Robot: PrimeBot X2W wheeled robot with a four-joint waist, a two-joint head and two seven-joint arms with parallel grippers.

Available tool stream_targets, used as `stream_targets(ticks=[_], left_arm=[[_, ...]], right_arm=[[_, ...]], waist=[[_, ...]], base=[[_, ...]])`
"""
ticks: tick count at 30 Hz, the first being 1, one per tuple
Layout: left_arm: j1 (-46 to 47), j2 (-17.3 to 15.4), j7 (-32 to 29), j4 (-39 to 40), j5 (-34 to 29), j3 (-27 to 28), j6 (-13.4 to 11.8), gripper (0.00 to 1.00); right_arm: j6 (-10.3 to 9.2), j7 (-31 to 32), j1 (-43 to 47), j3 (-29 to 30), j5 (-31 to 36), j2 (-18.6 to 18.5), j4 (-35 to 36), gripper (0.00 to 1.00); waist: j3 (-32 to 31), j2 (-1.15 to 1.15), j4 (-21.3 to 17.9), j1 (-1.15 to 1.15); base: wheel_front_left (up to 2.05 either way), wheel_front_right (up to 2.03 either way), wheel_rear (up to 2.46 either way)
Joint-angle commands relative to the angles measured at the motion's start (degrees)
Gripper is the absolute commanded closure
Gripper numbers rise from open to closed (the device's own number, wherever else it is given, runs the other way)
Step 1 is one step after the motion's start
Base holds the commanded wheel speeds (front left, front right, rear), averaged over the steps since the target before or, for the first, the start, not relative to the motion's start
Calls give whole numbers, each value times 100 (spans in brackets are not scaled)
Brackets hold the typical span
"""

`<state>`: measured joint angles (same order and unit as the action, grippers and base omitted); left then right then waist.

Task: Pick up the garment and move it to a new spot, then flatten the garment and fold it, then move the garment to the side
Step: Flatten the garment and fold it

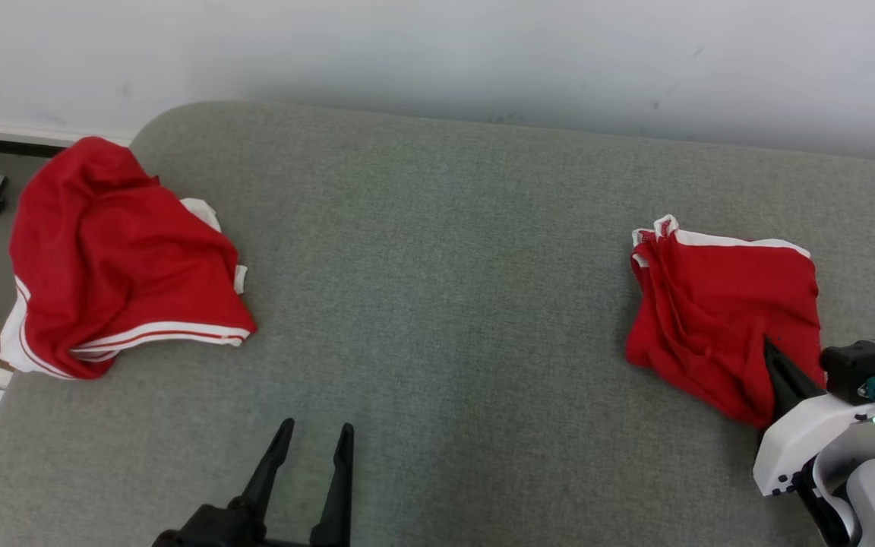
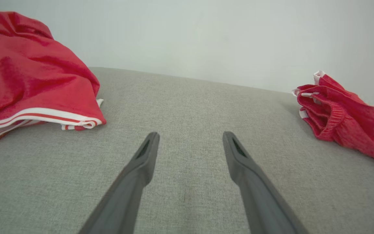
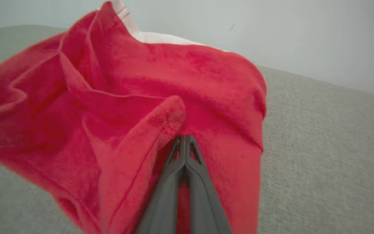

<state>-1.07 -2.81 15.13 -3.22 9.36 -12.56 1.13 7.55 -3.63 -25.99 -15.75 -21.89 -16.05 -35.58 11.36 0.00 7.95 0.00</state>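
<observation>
Head view, with both wrist views. The red garment (image 1: pixel 718 304) lies at about 3 o'clock on the grey padded surface (image 1: pixel 437 266), gathered into a compact, roughly square bundle with its white-trimmed edge turned toward the wall (image 1: pixel 483 53) at 12 o'clock. The right gripper (image 1: pixel 770 351) enters from 5 o'clock and meets the bundle at its near corner; in the right wrist view its fingers (image 3: pixel 174 162) are pressed together with a ridge of red cloth pinched between them, the fabric bunching up just ahead of the tips. A corner pinch of this kind probably serves to drag or lift the bundle as one piece, though several loose layers sit beside the grip and may not all be caught. The left gripper (image 1: pixel 317 429) rests at 6 o'clock with its fingers spread wide and nothing between them, well apart from either cloth, apparently kept clear of the working arm. A second red garment (image 1: pixel 111 258), crumpled and striped white, sits at 9 o'clock, overhanging the surface edge and untouched.
</observation>
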Motion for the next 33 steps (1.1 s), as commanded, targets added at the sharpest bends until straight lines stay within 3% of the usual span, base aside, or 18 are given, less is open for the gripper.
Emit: stream_targets(ticks=[1,16,22,33], left_arm=[[60,-19,1,2,84,10,-32,0],[91,-20,1,7,208,-105,-109,0],[-36,-20,1,2,243,-123,-143,0],[-169,-20,1,-32,269,-86,-152,0]], right_arm=[[-13,-76,-124,-158,-111,2,-100,100],[-13,-175,-425,-1815,-465,206,-171,100],[-13,-446,-422,-2129,-417,240,-156,100],[-13,-202,-94,-2788,-537,333,-252,100]], waist=[[20,0,50,0],[-129,0,196,0],[-240,0,238,0],[-491,0,118,0]], base=[[0,0,0],[0,0,0],[0,0,0],[0,0,0]])
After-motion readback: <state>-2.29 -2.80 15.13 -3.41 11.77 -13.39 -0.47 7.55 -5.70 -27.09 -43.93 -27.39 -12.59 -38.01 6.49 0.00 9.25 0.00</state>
